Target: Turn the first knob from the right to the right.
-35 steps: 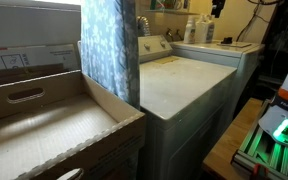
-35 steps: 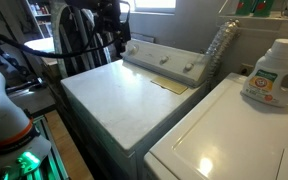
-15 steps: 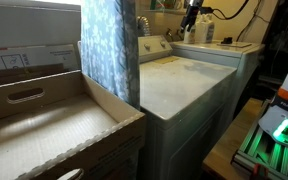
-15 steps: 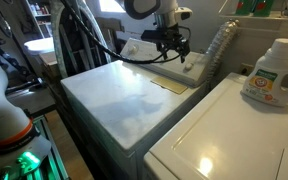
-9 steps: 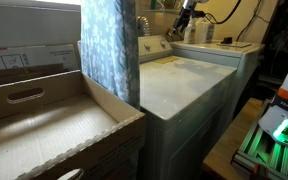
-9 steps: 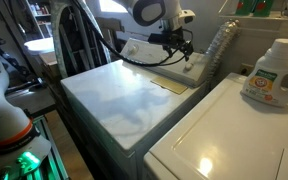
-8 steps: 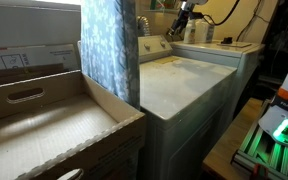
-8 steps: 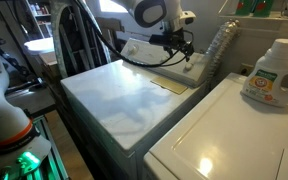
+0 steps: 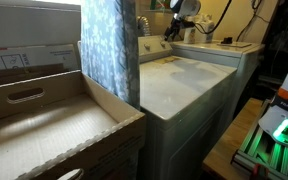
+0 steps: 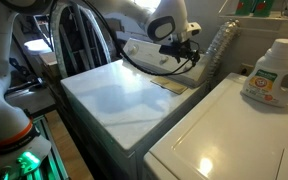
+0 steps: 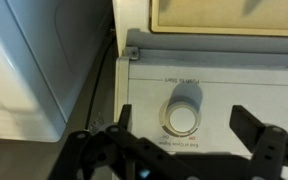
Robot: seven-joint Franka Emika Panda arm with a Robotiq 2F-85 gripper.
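Tool (image 11: pixel 181 126) advanced — knob (image 11: pixel 185 108) straight ahead.

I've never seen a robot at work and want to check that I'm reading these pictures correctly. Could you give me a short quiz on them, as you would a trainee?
1. True or false: the hand is shut tight on the knob.
2. In an exterior view, what stands on the nearer white machine? A) a detergent bottle B) a kettle C) a potted plant
3. Fill in the blank: in the wrist view, the knob shows ____ the hand's two fingers.

Key: 1. False: the hand is open, with one finger on each side of the knob. 2. A. 3. between.
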